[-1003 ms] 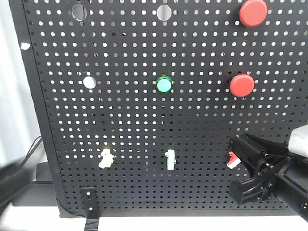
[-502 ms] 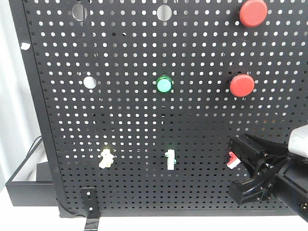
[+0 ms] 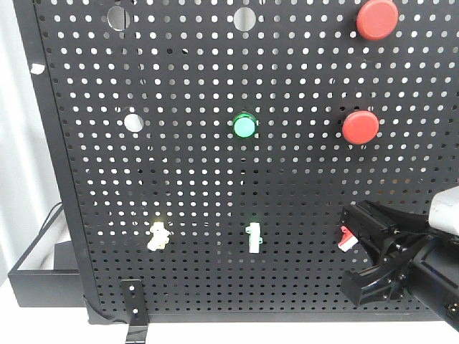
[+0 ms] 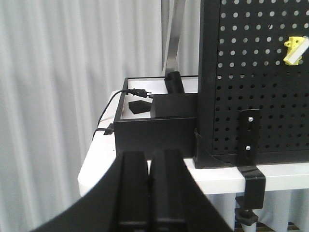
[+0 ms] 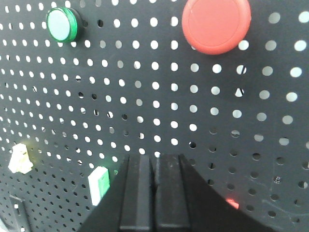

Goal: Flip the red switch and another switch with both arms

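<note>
The red switch sat low on the pegboard, near its bottom right corner, and our right gripper was right up against it, black fingers beside the little white-tipped lever. From the right wrist view those fingers looked pressed together, with only a sliver of red showing just past them. Whether the lever had been flipped, we could not tell; we judged this half of the job to be in hand, not proven done.

Further along the same low row, past the green-and-white toggle, the pale-yellow switch waited near the bottom left corner with nothing touching it. Our left gripper hung well back, off the board's left edge, its fingers closed on nothing, looking across the worktop at the black tray. By our reckoning that second toggle was all still to do.
</note>
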Motion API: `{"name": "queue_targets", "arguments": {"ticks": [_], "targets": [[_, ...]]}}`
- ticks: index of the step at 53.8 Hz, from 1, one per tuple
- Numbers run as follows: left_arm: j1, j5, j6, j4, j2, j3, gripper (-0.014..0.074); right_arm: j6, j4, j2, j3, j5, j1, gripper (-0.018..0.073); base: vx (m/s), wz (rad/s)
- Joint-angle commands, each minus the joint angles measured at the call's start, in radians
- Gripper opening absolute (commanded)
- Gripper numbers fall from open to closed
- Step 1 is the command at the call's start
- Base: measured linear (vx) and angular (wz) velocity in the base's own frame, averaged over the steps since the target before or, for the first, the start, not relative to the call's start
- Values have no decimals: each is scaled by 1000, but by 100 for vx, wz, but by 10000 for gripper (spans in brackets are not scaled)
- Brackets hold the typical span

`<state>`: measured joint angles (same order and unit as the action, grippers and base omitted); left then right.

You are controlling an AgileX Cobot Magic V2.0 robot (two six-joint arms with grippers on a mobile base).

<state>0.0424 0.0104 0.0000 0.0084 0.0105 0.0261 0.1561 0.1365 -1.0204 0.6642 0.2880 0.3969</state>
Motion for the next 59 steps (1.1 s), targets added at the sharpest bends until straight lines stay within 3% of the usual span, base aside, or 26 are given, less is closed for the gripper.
{"name": "queue_targets", "arguments": {"ticks": [1,11,20,25,34,40,46,59], "targets": [[1,-76,0,-8,18,18,3,-8,5,16,31,84,-2,-6,0,0],[1,-76,0,-8,18,18,3,-32,-44,77,-40,110,-14,-6,0,0],[1,-76,0,-8,18,18,3,-81,-137,366,-250,107,-144,-6,0,0],[1,-76,0,-8,18,18,3,-98,-137,571,-388,85,-251,-6,0,0],[1,-76,0,-8,18,18,3,-103,-137,889,-583,-120,-366,-6,0,0],[1,-76,0,-8,18,18,3,-101,-128,1042,-675,-251,-368,-6,0,0],[1,-76,0,-8,18,18,3,-102,-95,1039,-700,-366,-368,-6,0,0],[1,-76,0,-8,18,18,3,-105,-108,1043,-701,-396,-368,-6,0,0]]}}
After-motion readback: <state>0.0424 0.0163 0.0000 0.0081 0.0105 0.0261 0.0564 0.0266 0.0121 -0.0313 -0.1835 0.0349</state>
